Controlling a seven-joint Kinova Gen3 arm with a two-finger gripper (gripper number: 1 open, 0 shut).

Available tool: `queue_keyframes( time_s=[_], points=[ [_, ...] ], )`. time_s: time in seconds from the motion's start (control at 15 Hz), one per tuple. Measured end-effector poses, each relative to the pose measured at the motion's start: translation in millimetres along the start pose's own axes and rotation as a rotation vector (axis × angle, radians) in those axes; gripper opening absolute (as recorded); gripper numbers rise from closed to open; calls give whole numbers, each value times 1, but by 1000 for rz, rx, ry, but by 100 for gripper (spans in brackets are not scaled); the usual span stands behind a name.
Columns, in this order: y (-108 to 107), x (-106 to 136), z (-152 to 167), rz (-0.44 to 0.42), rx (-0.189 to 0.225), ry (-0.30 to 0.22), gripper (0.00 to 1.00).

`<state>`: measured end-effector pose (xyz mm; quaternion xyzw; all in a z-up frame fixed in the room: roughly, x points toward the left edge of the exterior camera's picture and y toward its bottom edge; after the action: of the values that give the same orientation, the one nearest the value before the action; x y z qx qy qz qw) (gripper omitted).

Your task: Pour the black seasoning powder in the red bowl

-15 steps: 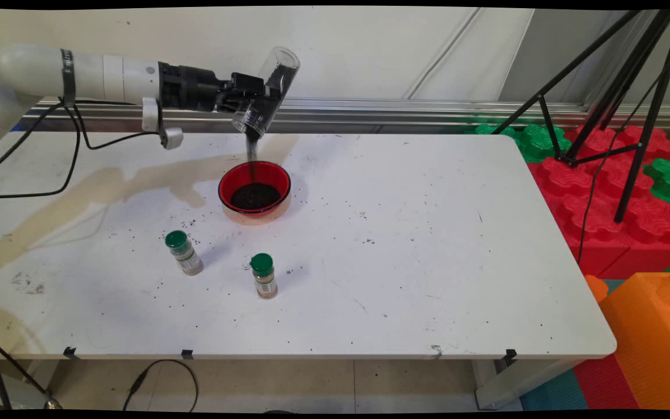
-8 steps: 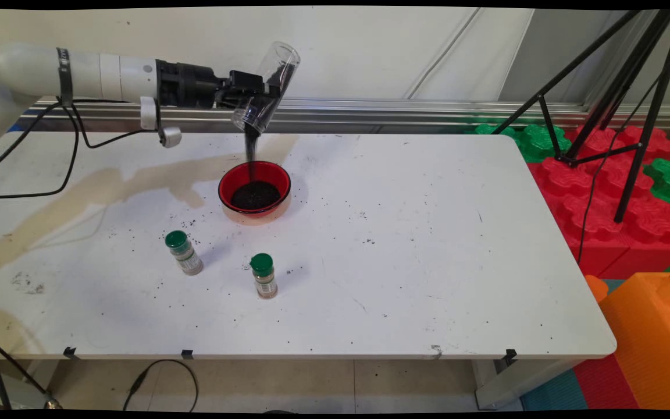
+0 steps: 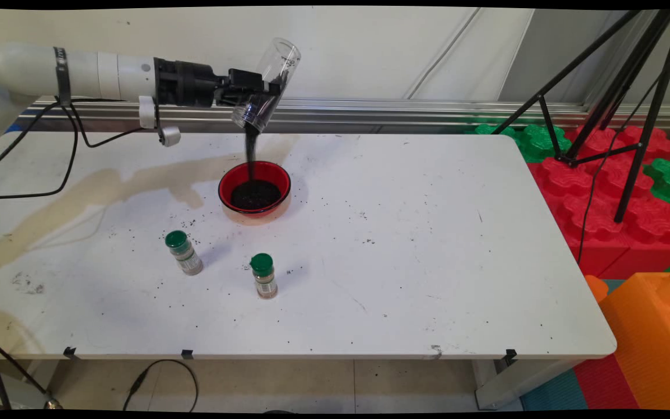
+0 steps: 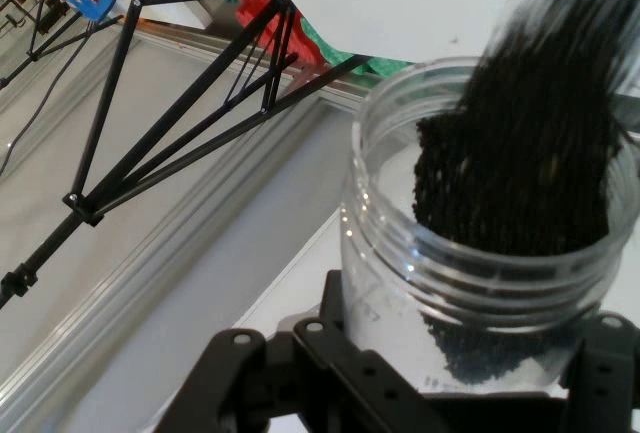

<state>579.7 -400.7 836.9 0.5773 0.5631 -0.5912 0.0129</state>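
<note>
My gripper (image 3: 256, 87) is shut on a clear plastic jar (image 3: 267, 84), held high over the back of the table and tipped mouth-down to the left. A thin stream of dark grains (image 3: 250, 150) falls from its mouth into the red bowl (image 3: 254, 186) right below, which holds a dark heap. In the hand view the jar (image 4: 480, 243) fills the right side, its open mouth towards the camera, dark grains (image 4: 530, 153) sliding out of it, with the black fingers (image 4: 330, 363) clamped round its body.
Two small spice bottles with green caps stand in front of the bowl, one to the left (image 3: 184, 252) and one to the right (image 3: 264, 275). Loose dark grains dot the white table (image 3: 428, 262). A black tripod (image 3: 620, 116) and coloured foam blocks (image 3: 614, 192) stand at the right.
The jar has tipped a little further and risen slightly with the hand. Fewer grains remain in it, and the heap in the bowl is fuller.
</note>
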Motion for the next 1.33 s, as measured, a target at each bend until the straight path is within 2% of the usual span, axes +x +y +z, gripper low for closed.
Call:
queue_keyframes(
  time_s=[1.33],
  points=[
    [-9,-4,-6,87,27,-27,0]
  ],
)
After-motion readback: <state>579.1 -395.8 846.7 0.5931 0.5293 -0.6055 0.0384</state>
